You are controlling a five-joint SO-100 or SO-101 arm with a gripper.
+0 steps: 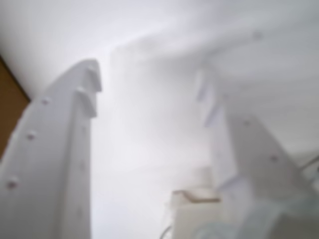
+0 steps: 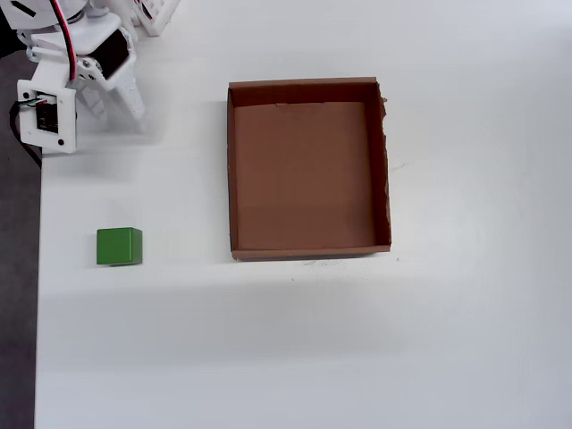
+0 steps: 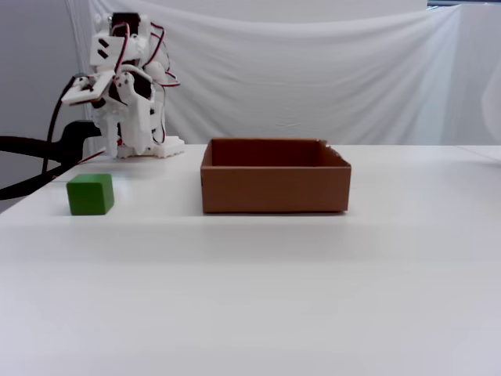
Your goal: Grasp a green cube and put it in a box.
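Observation:
The green cube (image 2: 119, 246) sits on the white table near its left edge in the overhead view, well apart from the box. It also shows in the fixed view (image 3: 90, 193), left of the box. The brown cardboard box (image 2: 234, 170) lies empty mid-table; in the fixed view its front wall (image 3: 274, 188) faces the camera. My gripper (image 2: 114, 107) hangs folded by the arm's base at the far left corner, far from the cube. In the wrist view the gripper (image 1: 149, 79) is open and empty, with blurred white fingers (image 1: 60, 149) wide apart. The cube is out of the wrist view.
The table's left edge (image 2: 37, 295) runs close beside the cube. A white cloth backdrop (image 3: 313, 70) hangs behind the table. A black cable (image 3: 39, 153) trails off at the left. A brown patch (image 1: 10, 114) shows at the left edge of the wrist view.

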